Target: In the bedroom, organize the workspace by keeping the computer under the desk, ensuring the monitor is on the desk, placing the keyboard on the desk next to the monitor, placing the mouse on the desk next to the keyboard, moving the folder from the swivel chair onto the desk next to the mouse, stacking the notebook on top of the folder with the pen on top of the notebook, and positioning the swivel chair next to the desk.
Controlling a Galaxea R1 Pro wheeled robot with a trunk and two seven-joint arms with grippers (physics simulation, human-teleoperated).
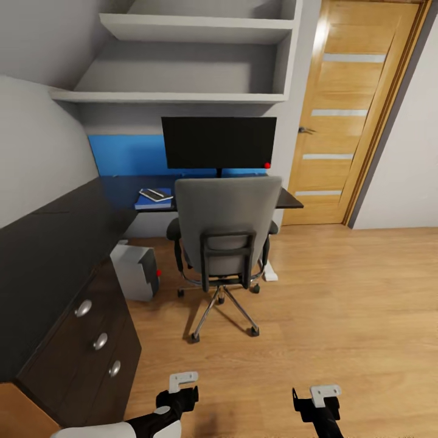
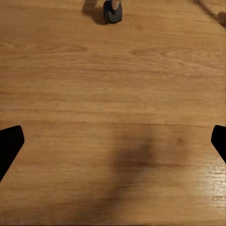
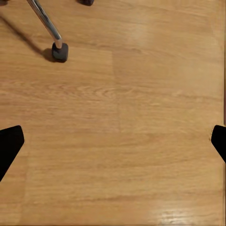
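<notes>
The grey swivel chair [image 1: 225,228] stands at the black desk [image 1: 55,249], its back towards me. Above its backrest the monitor [image 1: 219,143] stands on the desk. To the left of the chair a blue folder [image 1: 152,204] lies on the desk with the dark notebook [image 1: 156,194] on top; the pen is too small to make out. The grey computer [image 1: 137,271] sits on the floor under the desk. Keyboard and mouse are hidden behind the backrest. My left gripper [image 1: 181,389] [image 2: 113,141] and right gripper [image 1: 316,398] [image 3: 113,141] hang open over the wooden floor, well short of the chair.
Drawers with round silver knobs [image 1: 100,340] fill the desk's near left run. Grey shelves [image 1: 188,61] hang above the monitor. A wooden door [image 1: 353,115] is at the back right. Chair castors [image 2: 113,13] [image 3: 60,52] show on the floor ahead of the grippers.
</notes>
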